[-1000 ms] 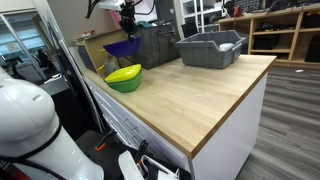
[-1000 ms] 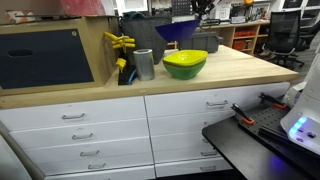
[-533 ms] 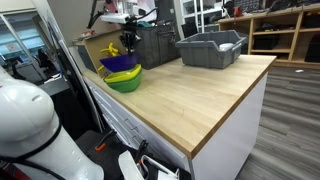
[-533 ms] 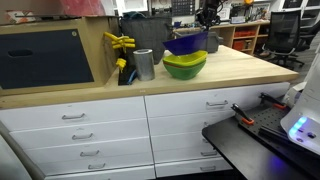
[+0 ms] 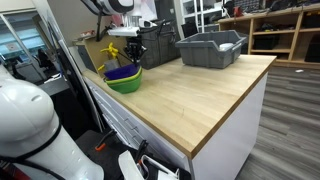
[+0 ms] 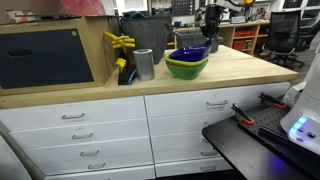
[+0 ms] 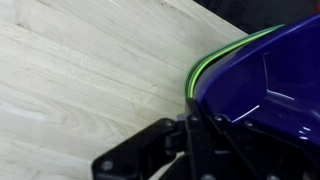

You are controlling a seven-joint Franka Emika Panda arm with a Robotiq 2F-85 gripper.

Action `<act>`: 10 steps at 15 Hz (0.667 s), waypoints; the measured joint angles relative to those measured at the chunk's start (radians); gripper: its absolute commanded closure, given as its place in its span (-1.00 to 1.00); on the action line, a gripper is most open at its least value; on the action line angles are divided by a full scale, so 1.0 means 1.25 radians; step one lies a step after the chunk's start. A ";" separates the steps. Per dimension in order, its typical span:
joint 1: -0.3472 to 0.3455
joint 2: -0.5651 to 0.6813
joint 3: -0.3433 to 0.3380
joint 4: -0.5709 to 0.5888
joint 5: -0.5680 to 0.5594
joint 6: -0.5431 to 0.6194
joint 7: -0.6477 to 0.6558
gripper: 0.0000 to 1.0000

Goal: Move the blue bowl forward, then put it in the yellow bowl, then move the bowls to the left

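Now the blue bowl is sitting inside the yellow bowl near the countertop's far corner, freshly lowered, with the gripper still pinching its rim, leaving only the release.

Even indoor light, soft shadows; exterior views small, coarse; wrist view close, foreground probably blurred; mild glare.

The glossy deep-blue round bowl sits upright, seemingly nested, in the yellow-lime round plastic bowl, which shows at ten o'clock.
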 measured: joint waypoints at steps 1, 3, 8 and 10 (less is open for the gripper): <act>0.002 0.005 0.002 -0.006 0.000 0.019 -0.010 0.98; 0.007 0.013 0.005 -0.017 0.000 0.058 -0.021 0.98; 0.017 0.031 0.009 -0.032 0.000 0.138 -0.029 0.98; 0.017 0.033 0.010 -0.038 0.001 0.156 -0.029 0.98</act>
